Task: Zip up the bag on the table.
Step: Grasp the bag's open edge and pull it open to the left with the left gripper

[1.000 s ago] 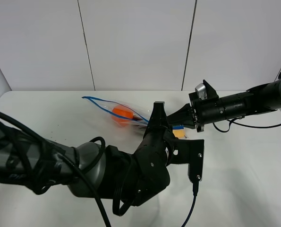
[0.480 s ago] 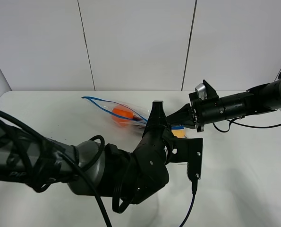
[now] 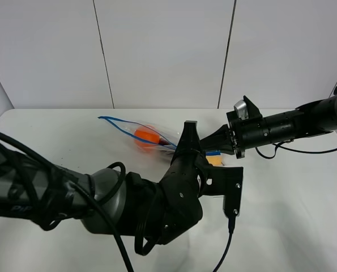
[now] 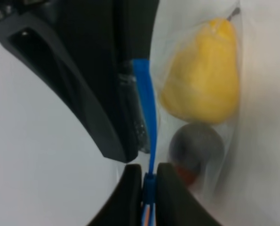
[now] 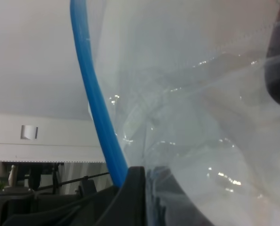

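Left claw (image 4: 149,187) was pinched on the blue zip strip (image 4: 145,108) of the bag (image 3: 135,131), its two fingers (image 4: 129,195) pressed against the strip from either side. Just past those fingers, a yellow pear (image 4: 204,75) and a dark round fruit (image 4: 196,147) showed through the clear film. From the high camera the bag lay on the table (image 3: 293,204) toward its far side, an orange piece (image 3: 146,136) visible inside. The bag's loose end stretched away to the left of the claw. Right claw (image 3: 212,146) reached in from the right and was clamped on the bag's right end. In its own wrist view the strip ran down behind one finger (image 5: 130,197). Both claws sat close together on the strip, the left claw between the right claw and the bag's free end.
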Controlling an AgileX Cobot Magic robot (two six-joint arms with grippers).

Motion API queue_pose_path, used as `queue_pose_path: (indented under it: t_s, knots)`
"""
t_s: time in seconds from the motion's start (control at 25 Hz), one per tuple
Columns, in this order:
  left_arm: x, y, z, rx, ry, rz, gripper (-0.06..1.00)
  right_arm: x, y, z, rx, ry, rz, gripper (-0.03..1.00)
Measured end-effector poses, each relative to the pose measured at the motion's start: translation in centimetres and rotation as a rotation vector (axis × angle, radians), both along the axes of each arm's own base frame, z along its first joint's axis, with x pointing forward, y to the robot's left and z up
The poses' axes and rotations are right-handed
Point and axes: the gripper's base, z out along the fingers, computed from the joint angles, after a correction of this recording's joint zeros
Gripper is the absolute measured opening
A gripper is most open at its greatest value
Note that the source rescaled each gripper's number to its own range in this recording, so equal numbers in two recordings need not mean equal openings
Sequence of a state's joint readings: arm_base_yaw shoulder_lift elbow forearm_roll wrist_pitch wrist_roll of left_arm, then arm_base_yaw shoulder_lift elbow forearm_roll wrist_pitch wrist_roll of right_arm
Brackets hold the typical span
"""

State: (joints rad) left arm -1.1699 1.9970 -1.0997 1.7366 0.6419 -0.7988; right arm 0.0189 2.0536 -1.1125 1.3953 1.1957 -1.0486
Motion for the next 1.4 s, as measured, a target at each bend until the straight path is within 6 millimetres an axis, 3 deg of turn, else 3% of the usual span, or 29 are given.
queue_pose_path:
  t_s: [0.4,0.76,1.4]
  knots:
    - [0.1,0.1,0.1,0.005,-0.013,0.010,0.00,0.0,0.0,0.0,0.002,0.000,0.002,0.00]
    - [0.7,2.2,-1.1,0.096,-0.037,0.044,0.00,0.0,0.0,0.0,-0.002,-0.001,0.000,0.00]
    - [4.6,6.2,0.4,0.128,-0.062,0.191,0.00,-0.1,-0.1,-0.1,-0.024,-0.005,0.022,0.00]
